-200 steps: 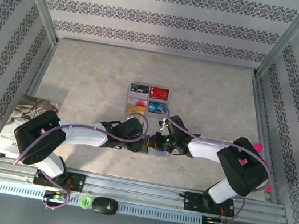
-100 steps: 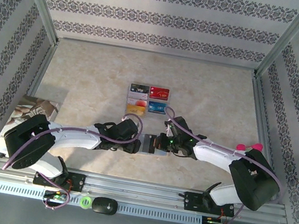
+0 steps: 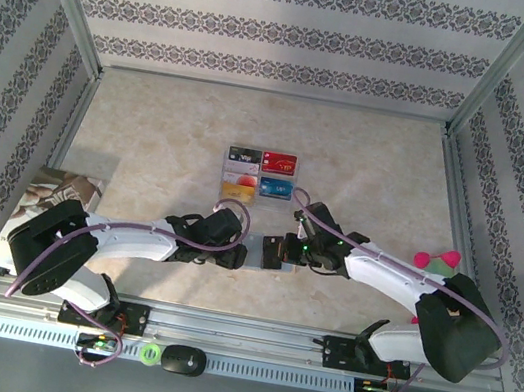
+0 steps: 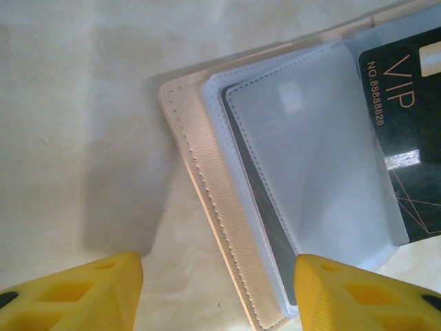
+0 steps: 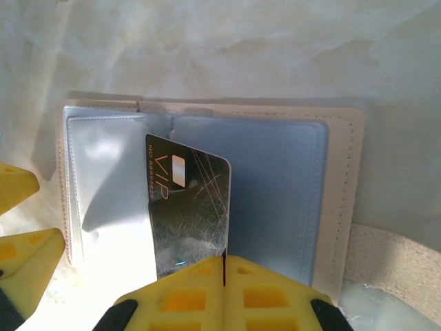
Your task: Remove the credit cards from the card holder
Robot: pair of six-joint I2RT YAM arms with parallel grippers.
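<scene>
Card holder [image 5: 337,179]: it lies open on the table [image 4: 69,103], between the two grippers, in the near part of the table. Its strap tab [image 5: 393,255] sticks out at one side.
Right gripper [image 5: 224,272]: clenched on the edge of the black VIP card [image 5: 189,200], which sits slanted among the clear sleeves.
Left gripper [image 4: 217,279]: released, with its fingers wide apart above the tan edge of the holder. I cannot tell if a finger touches the holder.
Step in hand: to draw this card fully out of the holder.
How to do it well: I think the pull should be flat and slow, along the sleeve opening. The left fingers could first press the cover down, so the holder is not dragged.
Risk: the thin card may slip from the pinch.
After: lay it beside the row of cards [image 3: 258,175] farther back.
</scene>
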